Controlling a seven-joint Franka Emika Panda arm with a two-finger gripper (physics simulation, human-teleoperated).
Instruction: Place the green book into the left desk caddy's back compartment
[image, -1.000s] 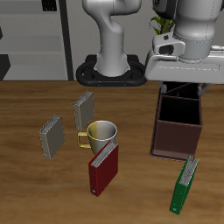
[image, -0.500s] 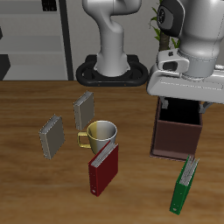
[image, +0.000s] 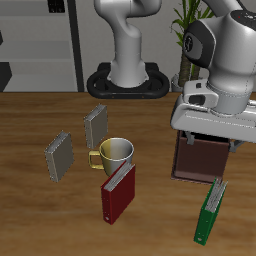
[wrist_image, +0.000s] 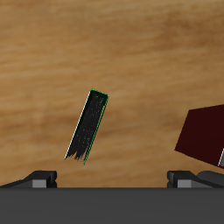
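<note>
Pincer (wrist_image: 112, 178): only two dark finger bases show in the wrist view, well apart, holding nothing | green book (image: 210, 210) lies on the counter (image: 30, 210) near its front edge, just in front of the left desk caddy (image: 203, 157) | arm over the caddy, hiding its top.

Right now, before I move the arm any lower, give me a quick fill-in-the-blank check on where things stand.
1. The green book lies on the ____, not in the left desk caddy.
2. The mug between the grey books and the red book is ____ in colour.
3. The number of grey books standing near the mug is ____.
4. The gripper holds ____.

Missing words: table; yellow; two; nothing
</note>
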